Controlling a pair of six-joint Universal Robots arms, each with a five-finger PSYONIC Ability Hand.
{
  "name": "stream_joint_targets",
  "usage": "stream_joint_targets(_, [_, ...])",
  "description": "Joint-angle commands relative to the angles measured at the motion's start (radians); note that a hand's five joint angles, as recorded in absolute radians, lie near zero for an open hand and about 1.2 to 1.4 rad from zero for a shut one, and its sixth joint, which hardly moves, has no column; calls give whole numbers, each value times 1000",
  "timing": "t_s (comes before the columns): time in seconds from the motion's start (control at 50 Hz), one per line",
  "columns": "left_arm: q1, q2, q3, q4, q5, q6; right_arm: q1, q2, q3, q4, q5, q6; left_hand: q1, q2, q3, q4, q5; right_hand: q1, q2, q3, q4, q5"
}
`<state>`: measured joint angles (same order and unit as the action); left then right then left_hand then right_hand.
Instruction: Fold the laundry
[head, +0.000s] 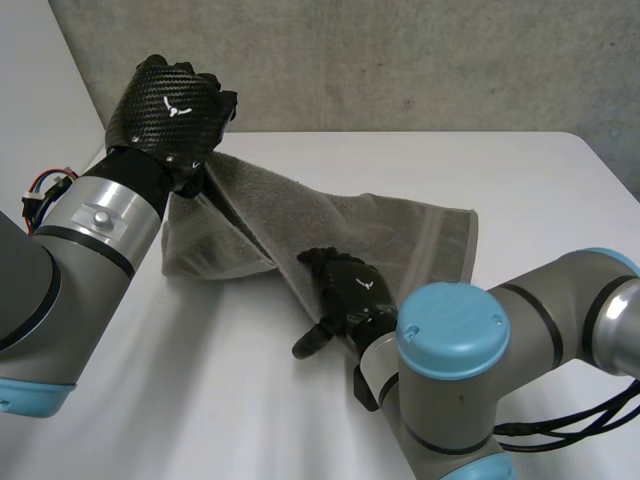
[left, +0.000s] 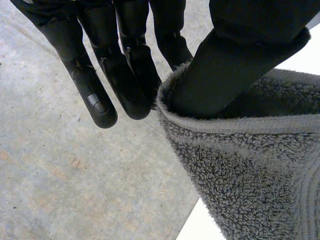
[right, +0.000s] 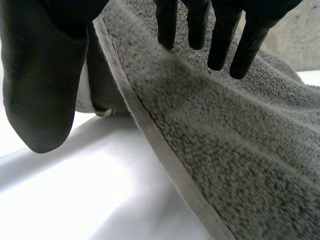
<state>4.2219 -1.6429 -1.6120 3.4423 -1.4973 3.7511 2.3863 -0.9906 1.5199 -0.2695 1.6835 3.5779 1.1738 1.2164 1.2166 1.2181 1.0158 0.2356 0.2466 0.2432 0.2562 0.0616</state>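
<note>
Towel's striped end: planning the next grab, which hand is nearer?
Right. The right hand lies on the towel at its front edge near that end; the left hand pinches the raised opposite corner.

There is one grey terry-cloth towel with a flat woven hem, and no second piece of laundry beside it. There is one white, smooth-topped table. Two black robot hands with a woven-carbon look are in sight: the left hand and the right hand. Two grey-jointed arms carry them, the left arm and the right arm. One grey concrete wall stands behind.
</note>
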Motion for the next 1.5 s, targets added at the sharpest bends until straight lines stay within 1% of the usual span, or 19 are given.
stream_joint_targets(0.02, [-3,0,0,0,0,0,5,50,0,-63,7,-10,222,180,180,178,206,-57,-68,-65,-78,-58])
stream_joint_targets(0.24, [6,0,-8,0,0,0,-56,38,51,-132,97,-79,222,180,180,178,206,114,103,106,93,113])
stream_joint_targets(0.3, [10,0,-11,0,0,-8,-134,23,75,-151,100,-114,222,180,180,178,206,225,214,218,205,225])
stream_joint_targets(0.34, [12,0,-11,0,0,-25,-189,17,106,-186,97,-139,222,180,180,178,206,467,456,460,447,467])
stream_joint_targets(0.46, [15,0,-11,0,0,-59,-228,10,141,-217,77,-148,222,180,180,178,206,733,722,725,712,733])
stream_joint_targets(0.56, [15,0,-14,0,0,-80,-226,6,163,-214,-10,-139,222,180,180,178,206,771,760,764,751,771])
stream_joint_targets(0.62, [15,0,-16,0,0,-80,-219,6,169,-203,-94,-136,222,180,180,178,206,545,534,538,525,545])
stream_joint_targets(0.66, [13,0,-17,0,0,-80,-219,4,186,-203,-149,-130,222,180,180,178,206,197,186,190,177,197])
stream_joint_targets(0.8, [15,0,-19,1,0,-82,-216,9,187,-203,-159,-123,222,180,180,178,206,225,214,218,205,225])
stream_joint_targets(0.84, [15,0,-19,2,2,-82,-217,9,187,-203,-159,-123,222,180,180,178,206,257,246,250,237,257])
stream_joint_targets(0.88, [16,0,-19,1,2,-82,-226,4,189,-201,-159,-123,222,180,180,178,206,529,518,521,508,528])
stream_joint_targets(0.9, [16,0,-19,2,2,-82,-226,4,189,-201,-159,-123,222,180,180,178,206,530,520,523,510,530])
stream_joint_targets(0.94, [18,0,-22,1,0,-82,-228,-6,197,-201,-159,-122,222,180,180,178,206,974,963,967,954,974])
stream_joint_targets(0.96, [18,0,-22,2,0,-82,-228,-6,197,-201,-159,-122,222,180,180,178,206,977,966,969,956,976])
stream_joint_targets(0.98, [23,0,-22,0,0,-82,-230,-20,200,-198,-159,-122,222,180,180,178,206,1159,1148,1151,1138,1158])
stream_joint_targets(1.06, [36,0,-32,0,2,-82,-257,-79,215,-191,-157,-123,222,180,180,178,206,1161,1150,1153,1140,1160])
stream_joint_targets(1.22, [62,-17,-108,17,9,-82,-455,-289,252,-155,-199,-145,222,180,180,178,206,1161,1150,1153,1140,1160])
stream_joint_targets(1.38, [64,-126,-190,72,11,-82,-590,-408,258,-33,-421,-355,222,180,180,178,206,1161,1150,1153,1140,1160])
stream_joint_targets(1.5, [64,-218,-252,115,12,-80,-618,-428,281,-22,-462,-435,222,180,180,178,206,1161,1150,1153,1140,1160])
